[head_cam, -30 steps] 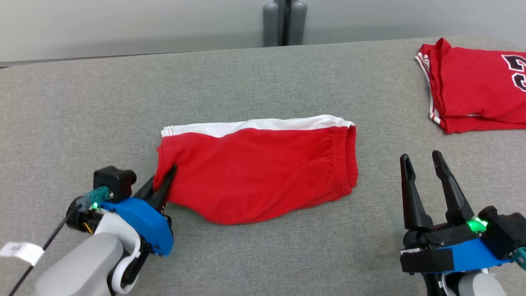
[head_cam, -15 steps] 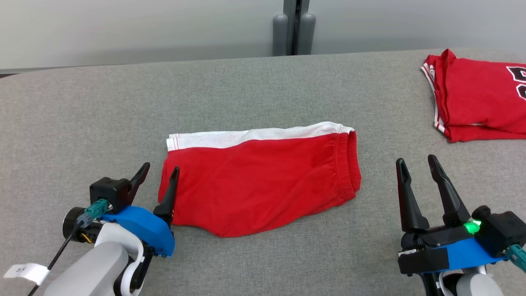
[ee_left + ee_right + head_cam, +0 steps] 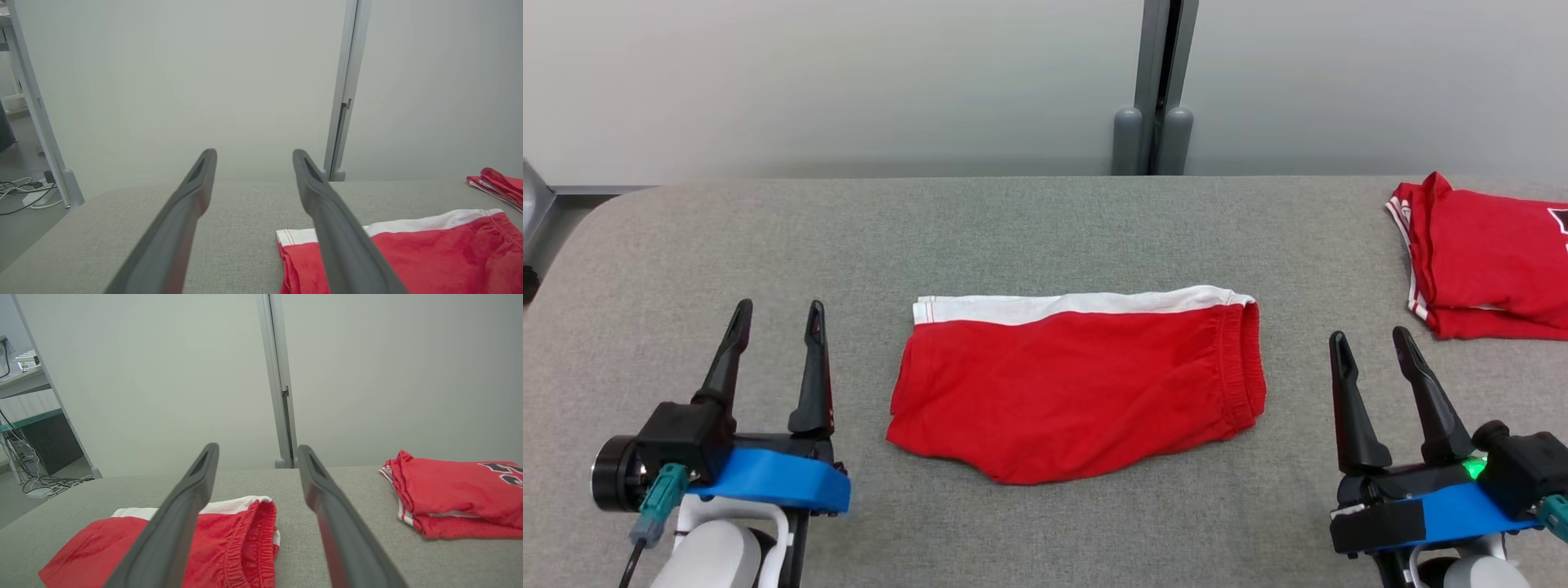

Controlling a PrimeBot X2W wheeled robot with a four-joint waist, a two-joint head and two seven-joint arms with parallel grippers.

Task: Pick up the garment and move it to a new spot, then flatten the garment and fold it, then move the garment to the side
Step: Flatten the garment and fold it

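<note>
Shorts (image 3: 1078,384) lie between left pincer (image 3: 779,305) and right pincer (image 3: 1368,334); jersey (image 3: 1494,261) sits far right.

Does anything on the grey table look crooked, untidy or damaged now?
Nothing is damaged. The folded red shorts with a white band look slightly uneven: their near edge sags in a curve, not straight. The folded red jersey with lettering lies tidily at the right end of the grey cloth-covered table.
</note>
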